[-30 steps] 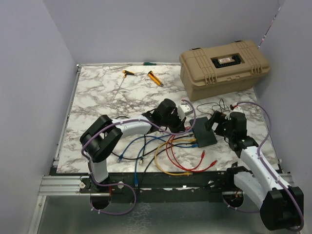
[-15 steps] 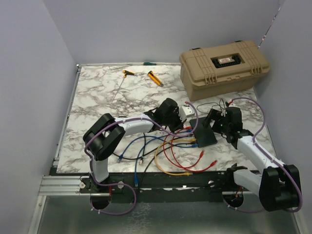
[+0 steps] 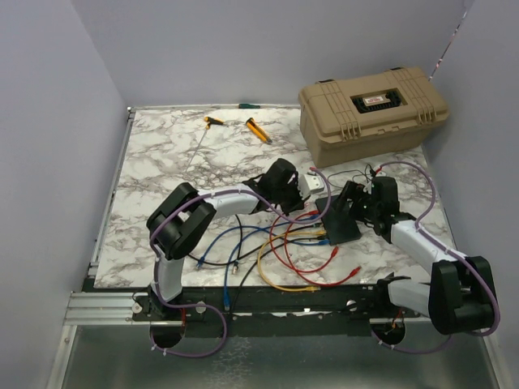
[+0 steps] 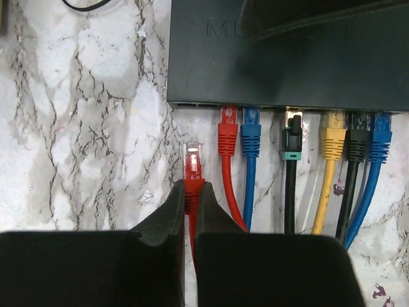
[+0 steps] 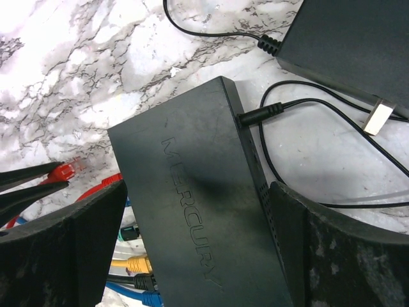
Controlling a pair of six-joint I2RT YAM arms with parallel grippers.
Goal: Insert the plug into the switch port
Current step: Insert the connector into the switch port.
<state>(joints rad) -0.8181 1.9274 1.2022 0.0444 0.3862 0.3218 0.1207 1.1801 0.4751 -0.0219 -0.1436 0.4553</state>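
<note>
- The left gripper (image 4: 193,192) is pressed together on a red cable (image 4: 192,203). It pinches the cable just behind the red plug (image 4: 192,160), which sticks out past the fingertips with its clear tip showing.
- The plug points rightward at the port edge of the switch (image 4: 287,57). Its tip is just short of that edge and not touching it; a strip of marble shows between them.
- Just beside the plug, on its near side, a row of plugged-in cables (image 4: 292,137) sits in the same edge. From far to near they are red, blue, black with a teal collar, yellow, black and blue.
- The right gripper (image 5: 198,190) is spread wide over the switch (image 5: 204,211), with one finger (image 5: 64,249) on the port side and the other on the opposite long side. Both sit close against the box, but I cannot tell whether either pad touches it.
- The switch (image 3: 340,219) lies right of centre on the marble table (image 3: 178,162), between the two grippers, with its ports facing left.
- A thin black power cord (image 5: 259,115) enters the switch's right long side near the far corner. A black adapter (image 5: 358,45) lies a little beyond.
- A tan case (image 3: 373,109) stands at the far right, well apart from the switch. Two orange-handled screwdrivers (image 3: 259,130) lie at the far edge.
</note>
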